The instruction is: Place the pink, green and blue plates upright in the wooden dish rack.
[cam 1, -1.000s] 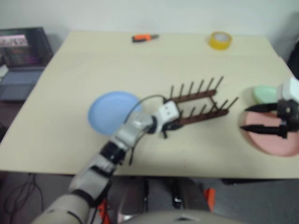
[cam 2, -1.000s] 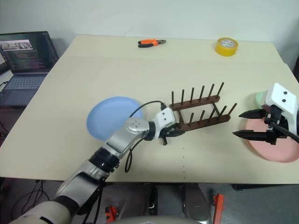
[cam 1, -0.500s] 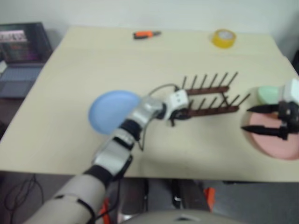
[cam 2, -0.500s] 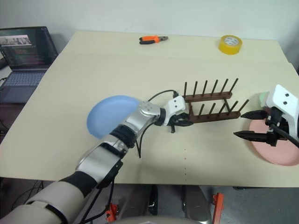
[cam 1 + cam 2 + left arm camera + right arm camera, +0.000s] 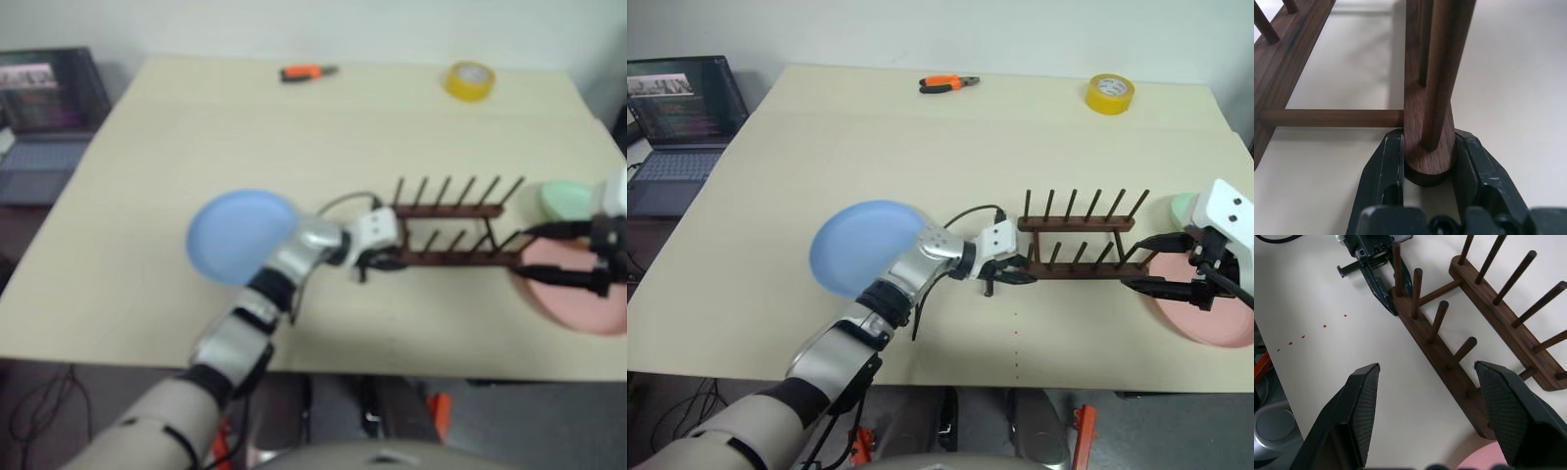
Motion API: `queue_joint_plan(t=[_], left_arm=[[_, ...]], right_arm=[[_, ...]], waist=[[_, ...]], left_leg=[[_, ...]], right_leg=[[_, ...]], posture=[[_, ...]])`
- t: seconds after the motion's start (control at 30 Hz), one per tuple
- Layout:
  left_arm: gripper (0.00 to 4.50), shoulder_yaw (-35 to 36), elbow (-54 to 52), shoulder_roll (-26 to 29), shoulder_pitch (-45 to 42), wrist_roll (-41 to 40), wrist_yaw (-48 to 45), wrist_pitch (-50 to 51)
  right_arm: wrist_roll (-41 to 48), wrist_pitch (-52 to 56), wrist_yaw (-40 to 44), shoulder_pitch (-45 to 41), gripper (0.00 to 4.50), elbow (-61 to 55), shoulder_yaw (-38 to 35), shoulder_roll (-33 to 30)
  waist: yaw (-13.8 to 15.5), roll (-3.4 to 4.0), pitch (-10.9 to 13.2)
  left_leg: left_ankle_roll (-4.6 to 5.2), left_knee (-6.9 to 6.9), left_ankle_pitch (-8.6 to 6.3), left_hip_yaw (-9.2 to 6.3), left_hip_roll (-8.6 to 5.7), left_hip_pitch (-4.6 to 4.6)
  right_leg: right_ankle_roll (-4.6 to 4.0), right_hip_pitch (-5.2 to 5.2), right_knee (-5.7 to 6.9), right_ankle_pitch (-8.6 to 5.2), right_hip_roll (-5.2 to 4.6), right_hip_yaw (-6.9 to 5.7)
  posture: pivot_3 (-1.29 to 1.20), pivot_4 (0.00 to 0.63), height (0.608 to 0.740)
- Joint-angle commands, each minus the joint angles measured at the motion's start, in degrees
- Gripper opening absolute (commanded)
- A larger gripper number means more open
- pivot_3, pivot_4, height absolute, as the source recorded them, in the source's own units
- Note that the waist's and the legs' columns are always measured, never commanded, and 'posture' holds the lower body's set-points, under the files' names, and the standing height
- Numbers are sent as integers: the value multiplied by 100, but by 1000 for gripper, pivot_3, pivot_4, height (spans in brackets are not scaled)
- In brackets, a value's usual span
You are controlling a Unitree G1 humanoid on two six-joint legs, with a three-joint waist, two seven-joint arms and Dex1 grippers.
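The wooden dish rack (image 5: 1083,245) lies across the table's middle right with no plates in it. My left gripper (image 5: 1011,275) is shut on the left end of its near rail; in the left wrist view both fingers (image 5: 1386,166) clamp that rail end. The blue plate (image 5: 862,245) lies flat to the left, partly under my left arm. The pink plate (image 5: 1215,313) lies flat at the right edge, and the green plate (image 5: 1181,206) lies behind it. My right gripper (image 5: 1134,262) hangs open by the rack's right end, over the pink plate's edge, holding nothing.
A laptop (image 5: 681,108) sits on a lower surface off the table's left. Orange pliers (image 5: 948,84) and a yellow tape roll (image 5: 1109,93) lie near the far edge. The table's front edge (image 5: 1019,377) runs close below the rack.
My left gripper has pulled the rack to the right, and the rack has swung from slanted to level, its right end now beside the pink plate. The right gripper has kept still.
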Motion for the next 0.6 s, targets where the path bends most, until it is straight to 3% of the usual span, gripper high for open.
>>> queue_joint_plan(t=[0.03, 0.27, 0.6], left_arm=[[1005, 6, -413, 93, 88, 144, 133, 191], [1005, 43, -710, 109, 19, 294, 400, 524], [4456, 60, -836, 258, -3, 391, 631, 553]], right_arm=[[46, -90, 19, -82, 3380, -28, -142, -88], [7, -202, 7, -95, 3380, 57, -43, -70], [-8, -316, 11, -265, 3380, 202, 199, -143]], waist=[[-3, 0, 0], [-3, 0, 0], [0, 0, 0]], left_leg=[[0, 0, 0, 1, 0, 1], [1, 1, 1, 1, 1, 3], [1, 2, 1, 1, 1, 2]], right_leg=[[1, 0, 0, 0, 0, 0], [5, 2, 1, 1, 2, 1], [1, 2, -1, 4, 2, 2]], posture=[[0, 150, 740], [0, 150, 740], [0, 150, 740]])
